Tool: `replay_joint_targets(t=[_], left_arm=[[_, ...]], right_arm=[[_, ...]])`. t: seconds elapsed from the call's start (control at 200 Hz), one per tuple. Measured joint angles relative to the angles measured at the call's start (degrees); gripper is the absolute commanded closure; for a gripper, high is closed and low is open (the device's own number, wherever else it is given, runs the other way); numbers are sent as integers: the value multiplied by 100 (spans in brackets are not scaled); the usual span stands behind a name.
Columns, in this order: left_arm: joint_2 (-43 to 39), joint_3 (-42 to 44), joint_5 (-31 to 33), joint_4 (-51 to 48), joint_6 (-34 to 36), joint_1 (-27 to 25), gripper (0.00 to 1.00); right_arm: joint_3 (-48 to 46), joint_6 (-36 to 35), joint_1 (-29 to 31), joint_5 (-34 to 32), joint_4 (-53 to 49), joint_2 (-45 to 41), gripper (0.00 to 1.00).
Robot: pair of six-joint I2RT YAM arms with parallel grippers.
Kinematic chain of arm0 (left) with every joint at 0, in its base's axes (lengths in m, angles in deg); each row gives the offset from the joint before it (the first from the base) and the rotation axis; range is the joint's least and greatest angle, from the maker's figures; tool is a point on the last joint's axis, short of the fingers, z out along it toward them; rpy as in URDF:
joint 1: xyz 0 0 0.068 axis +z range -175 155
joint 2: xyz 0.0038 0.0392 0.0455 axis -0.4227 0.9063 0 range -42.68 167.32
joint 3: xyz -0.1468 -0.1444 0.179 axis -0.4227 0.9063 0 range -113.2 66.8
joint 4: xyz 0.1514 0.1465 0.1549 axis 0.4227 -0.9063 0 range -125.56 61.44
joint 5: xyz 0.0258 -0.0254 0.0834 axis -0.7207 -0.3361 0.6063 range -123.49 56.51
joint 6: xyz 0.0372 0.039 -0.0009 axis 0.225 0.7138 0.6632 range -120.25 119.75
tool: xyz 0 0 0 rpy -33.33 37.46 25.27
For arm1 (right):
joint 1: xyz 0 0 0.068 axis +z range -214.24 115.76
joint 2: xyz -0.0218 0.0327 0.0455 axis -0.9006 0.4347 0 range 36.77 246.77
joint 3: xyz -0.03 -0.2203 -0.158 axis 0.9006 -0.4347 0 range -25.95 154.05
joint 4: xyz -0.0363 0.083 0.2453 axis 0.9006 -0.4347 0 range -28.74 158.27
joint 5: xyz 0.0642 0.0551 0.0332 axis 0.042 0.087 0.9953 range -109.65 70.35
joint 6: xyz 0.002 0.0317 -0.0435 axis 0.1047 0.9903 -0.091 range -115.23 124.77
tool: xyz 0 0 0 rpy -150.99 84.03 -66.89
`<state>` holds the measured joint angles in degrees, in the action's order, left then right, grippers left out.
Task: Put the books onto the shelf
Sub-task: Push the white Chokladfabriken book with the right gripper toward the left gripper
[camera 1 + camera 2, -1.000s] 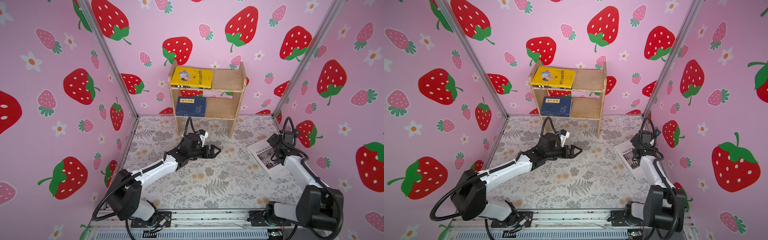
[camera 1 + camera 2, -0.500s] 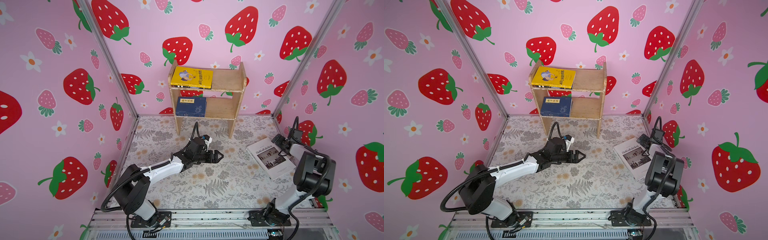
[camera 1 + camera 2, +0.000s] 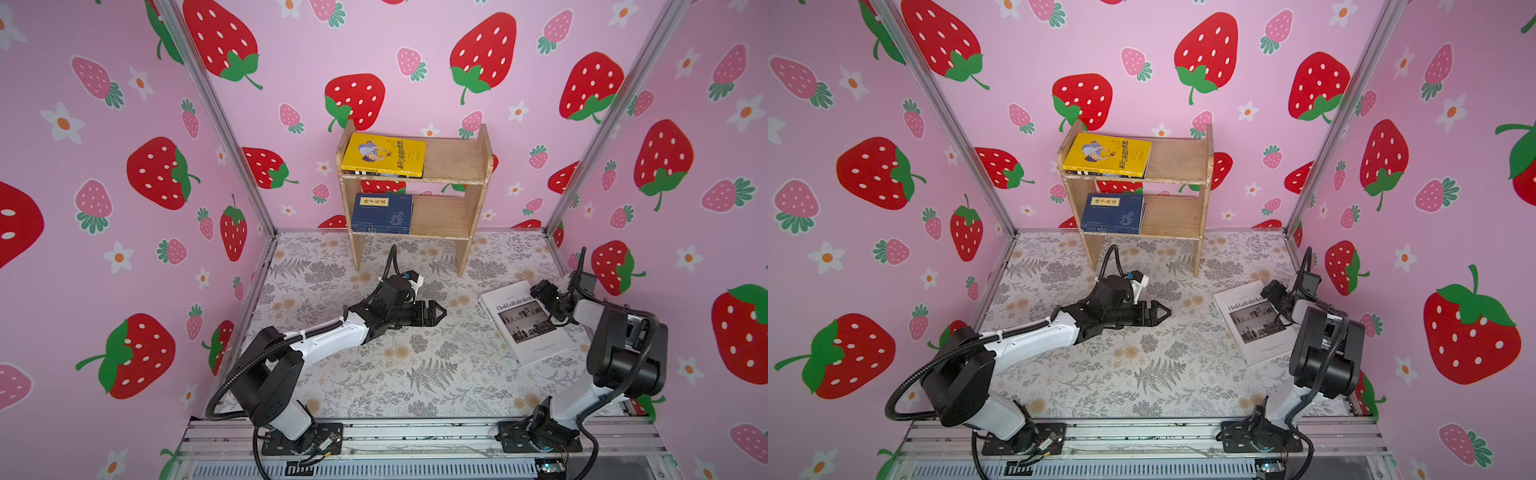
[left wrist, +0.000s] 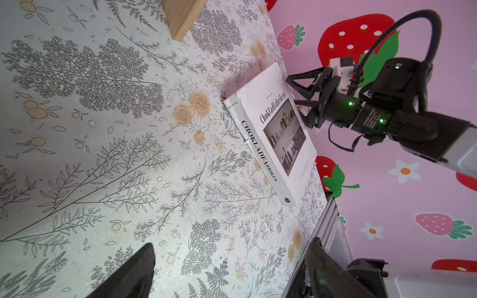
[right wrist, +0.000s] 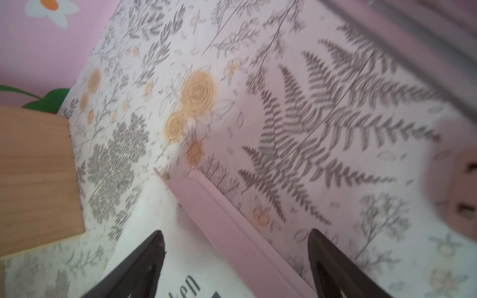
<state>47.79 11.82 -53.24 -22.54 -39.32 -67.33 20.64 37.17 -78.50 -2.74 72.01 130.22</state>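
Note:
The light-wood shelf (image 3: 453, 162) (image 3: 1177, 160) stands against the back wall. A yellow book (image 3: 384, 156) (image 3: 1106, 156) lies on its top tier over darker ones, and navy books (image 3: 382, 212) (image 3: 1113, 212) lie on the lower tier. A thick white "Chokladfabriken" book (image 3: 525, 322) (image 3: 1254, 322) (image 4: 278, 134) (image 5: 196, 245) lies flat on the floor at the right. My right gripper (image 3: 540, 291) (image 3: 1268, 291) (image 4: 291, 90) (image 5: 236, 232) is open at its far corner, one finger over the cover, one beyond the edge. My left gripper (image 3: 440, 311) (image 3: 1165, 312) (image 4: 231, 245) is open and empty, low over mid-floor, pointing at the book.
The shelf's right leg (image 4: 180, 23) (image 5: 36, 175) stands on the floral floor just behind the white book. The pink right wall (image 3: 665, 249) is close behind my right arm. A metal rail (image 3: 415, 436) runs along the front edge.
My right arm has folded up, its elbow swinging forward, while its gripper has settled onto the white book's far corner. My left gripper has slid slightly right and lower.

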Motion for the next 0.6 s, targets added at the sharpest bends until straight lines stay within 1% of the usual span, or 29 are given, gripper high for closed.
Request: replay_joint_targets(t=[0.13, 0.275, 0.425, 0.545, 0.6], left_arm=[[151, 0, 35, -4, -122, 42, 8], [378, 2, 66, 20, -376, 149, 8], [702, 11, 59, 55, -605, 247, 10], [964, 11, -50, 122, -769, 249, 10], [1073, 11, -107, 190, -881, 247, 10]], right_arm=[[-533, 262, 651, 107, 87, -682, 14], [-841, 470, 1429, 96, 184, -1220, 14], [-1137, 597, 1803, 50, 236, -1552, 15], [-1182, 590, 2087, -59, 153, -1580, 16], [-1182, 531, 2203, -120, 90, -1580, 17]])
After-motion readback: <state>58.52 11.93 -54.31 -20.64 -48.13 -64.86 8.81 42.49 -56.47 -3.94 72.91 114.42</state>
